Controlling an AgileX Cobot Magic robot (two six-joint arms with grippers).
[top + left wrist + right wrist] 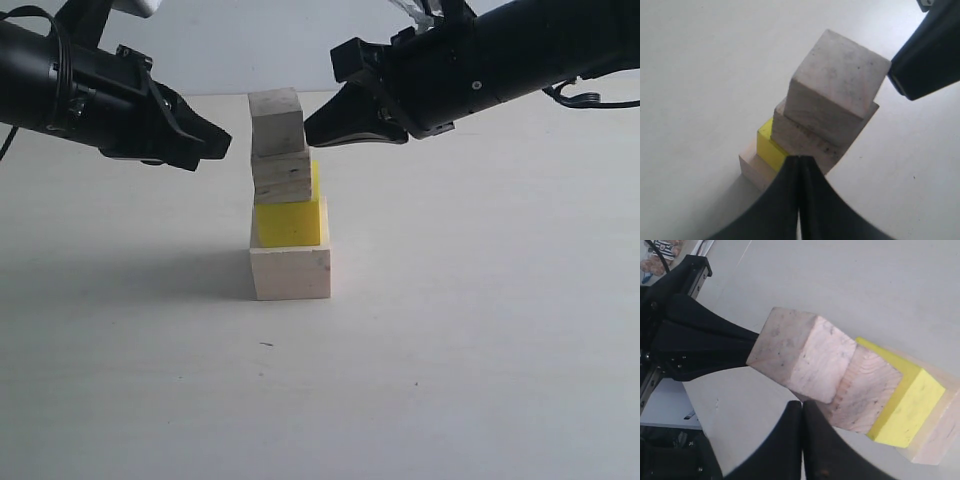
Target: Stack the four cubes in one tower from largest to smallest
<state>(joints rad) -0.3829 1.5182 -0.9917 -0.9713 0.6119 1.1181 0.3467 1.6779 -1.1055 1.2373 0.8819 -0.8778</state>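
— Tower (288, 200)?
— Middle of the frame, upright on the white tabletop (480, 350). Four cubes high.
— Order, bottom to top?
— Big pale cube (291, 272) at the base, then the yellow cube (290, 222), then the grained wood cube (281, 177), with the small whitish cube (277, 122) as cap. Upper two set toward the left side of the yellow one, with a strip of yellow showing to their right. Cap slightly askew on the grained one.
— Left end effector (222, 143)?
— Upper left of the frame, level with the cap. Fingers pressed together in one seam, gripping nothing. Tip just short of the cap's left face.
— Right end effector (312, 130)?
— Upper right, reaching in toward the middle. Likewise closed and empty. Tip right at the cap's right face; touching or barely apart, impossible to tell.
— Height against the other?
— About level, one on each side of the cap, tips pointing at each other.
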